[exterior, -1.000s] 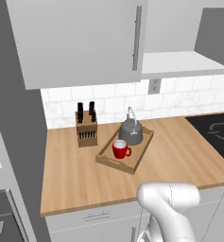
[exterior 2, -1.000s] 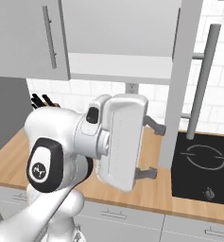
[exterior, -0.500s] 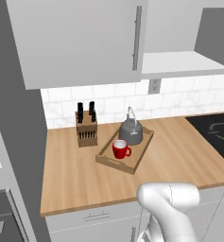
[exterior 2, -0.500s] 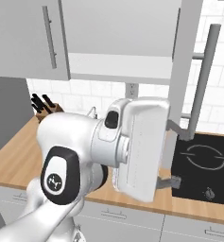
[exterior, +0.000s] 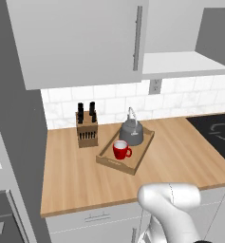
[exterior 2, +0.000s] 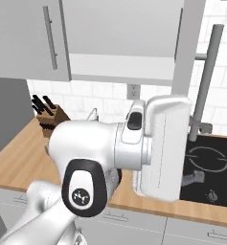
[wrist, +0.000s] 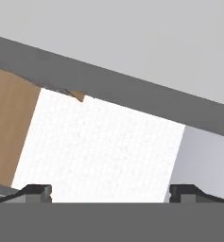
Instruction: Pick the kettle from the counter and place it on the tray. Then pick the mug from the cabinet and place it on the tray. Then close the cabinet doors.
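With its two dark fingers [exterior 2: 197,152] spread wide and gripping nothing, the white arm reaches toward the open right-hand cabinet door [exterior 2: 189,52], whose long grey bar handle [exterior 2: 206,79] stands upright just beside the upper fingertip. The step in hand appears to be shutting the cabinet doors: the surest approach would be to set the fingers flat against the panel's outer face or behind the bar, then push in a smooth arc following the hinge, keeping the wide hand clear of the white shelf [exterior: 182,64] so the door can swing fully home. Below the fingers lies the black glass hob [exterior 2: 210,160], glossy and flat. Well off to the fingers' left, on the pale butcher-block counter [exterior: 71,175], sits the rectangular wooden tray [exterior: 115,163] with raised sides; it already carries the squat dark grey metal kettle [exterior: 131,133], rounded with a thin arched wire handle, and the small glossy red mug [exterior: 120,149] with its pale interior just in front. Beyond the tray, a wooden knife block [exterior: 87,130] with black handles stands against the white tiled wall. The left cabinet door [exterior: 80,38], matte grey and flat, looks closed.
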Robot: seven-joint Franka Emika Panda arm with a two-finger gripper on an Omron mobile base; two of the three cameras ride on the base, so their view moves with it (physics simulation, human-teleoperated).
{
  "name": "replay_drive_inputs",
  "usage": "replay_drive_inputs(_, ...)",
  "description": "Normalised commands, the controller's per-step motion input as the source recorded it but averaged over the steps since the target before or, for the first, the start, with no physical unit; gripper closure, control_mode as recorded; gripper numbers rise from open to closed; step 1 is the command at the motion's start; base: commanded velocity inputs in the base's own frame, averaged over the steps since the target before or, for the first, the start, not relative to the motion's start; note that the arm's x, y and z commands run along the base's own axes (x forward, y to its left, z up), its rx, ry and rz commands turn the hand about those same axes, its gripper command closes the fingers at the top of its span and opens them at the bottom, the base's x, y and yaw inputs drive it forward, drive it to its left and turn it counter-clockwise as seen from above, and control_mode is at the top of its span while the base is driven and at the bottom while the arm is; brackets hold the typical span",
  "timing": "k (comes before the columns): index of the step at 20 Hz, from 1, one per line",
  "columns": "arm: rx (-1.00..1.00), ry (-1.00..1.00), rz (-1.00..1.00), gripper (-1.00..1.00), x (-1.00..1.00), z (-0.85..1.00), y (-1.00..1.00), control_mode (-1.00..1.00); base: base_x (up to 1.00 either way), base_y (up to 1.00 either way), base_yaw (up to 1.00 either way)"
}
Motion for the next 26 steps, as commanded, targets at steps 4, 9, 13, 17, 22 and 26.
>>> replay_drive_inputs(4, 0.00, 0.00, 0.28, -1.00, 0.28, 0.00, -0.08, -1.00, 0.00, 0.00, 0.00)
replay_drive_inputs(9, 0.00, 0.00, 0.31, -1.00, 0.36, 0.00, -0.02, -1.00, 0.00, 0.00, 0.00)
replay_drive_inputs(13, 0.00, 0.04, 0.31, -1.00, 0.42, 0.00, 0.00, -1.00, 0.00, 0.00, 0.00)
replay_drive_inputs(17, 0.00, 0.11, 0.31, -1.00, 0.41, -0.04, 0.15, -1.00, 0.00, 0.00, 0.00)
replay_drive_inputs(22, 0.00, 0.15, 0.33, -1.00, 0.40, -0.08, 0.34, -1.00, 0.00, 0.00, 0.00)
replay_drive_inputs(26, 0.00, 0.17, 0.34, -1.00, 0.42, -0.09, 0.38, -1.00, 0.00, 0.00, 0.00)
